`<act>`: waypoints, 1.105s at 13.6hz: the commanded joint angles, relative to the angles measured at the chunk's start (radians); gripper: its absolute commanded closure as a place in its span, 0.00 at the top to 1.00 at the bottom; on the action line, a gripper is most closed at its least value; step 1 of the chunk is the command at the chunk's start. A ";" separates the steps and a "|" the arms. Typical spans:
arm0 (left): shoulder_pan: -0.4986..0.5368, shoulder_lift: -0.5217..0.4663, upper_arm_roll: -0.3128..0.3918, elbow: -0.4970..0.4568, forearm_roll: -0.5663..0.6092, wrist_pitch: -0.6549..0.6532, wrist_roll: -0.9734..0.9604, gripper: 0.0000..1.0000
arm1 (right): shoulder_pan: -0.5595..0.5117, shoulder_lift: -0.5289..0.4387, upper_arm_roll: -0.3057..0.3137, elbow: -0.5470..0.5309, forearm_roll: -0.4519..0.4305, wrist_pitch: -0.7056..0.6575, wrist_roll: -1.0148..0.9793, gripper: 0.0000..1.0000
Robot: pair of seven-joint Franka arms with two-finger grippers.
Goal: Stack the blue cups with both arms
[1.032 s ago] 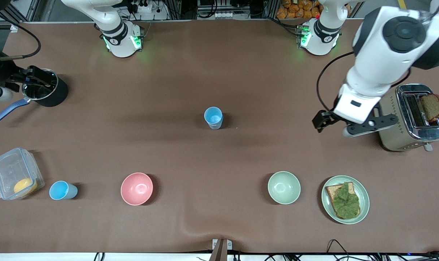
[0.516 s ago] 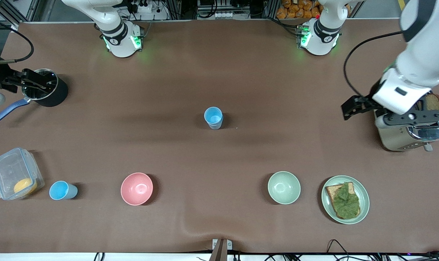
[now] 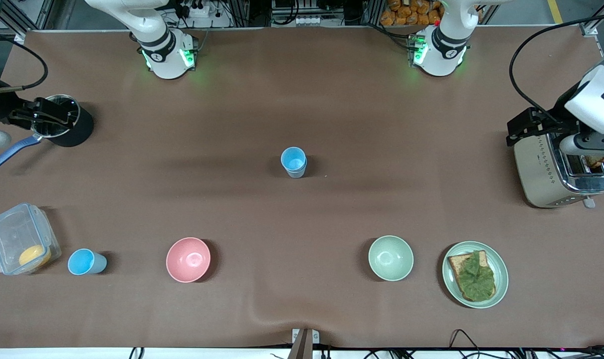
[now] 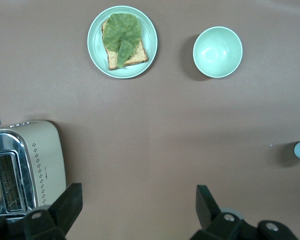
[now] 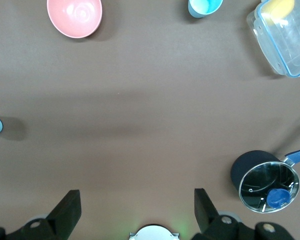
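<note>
Two small sky-blue plastic tumblers nested mid-worktop, a third sky-blue tumbler by the clear box: light, slick, thin-walled; pinch at rim. Left gripper over toaster, right gripper over saucepan, both spread, empty.

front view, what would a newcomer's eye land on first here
Two stacked blue cups stand alone mid-table, with a third blue cup nearer the camera beside a clear box. Both arms are out at the table's ends, open: the left gripper over the toaster, the right gripper over a black pot.
</note>
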 commanded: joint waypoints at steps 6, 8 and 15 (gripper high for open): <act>-0.042 -0.072 0.046 -0.086 -0.030 0.002 0.023 1.00 | -0.032 -0.012 0.009 -0.025 0.025 0.003 -0.010 1.00; -0.041 -0.072 0.046 -0.086 -0.028 0.000 0.029 1.00 | -0.034 -0.011 0.009 -0.027 0.025 0.003 -0.010 1.00; -0.039 -0.078 0.039 -0.079 0.015 -0.012 -0.037 1.00 | -0.031 -0.005 0.009 -0.025 0.025 0.012 -0.010 1.00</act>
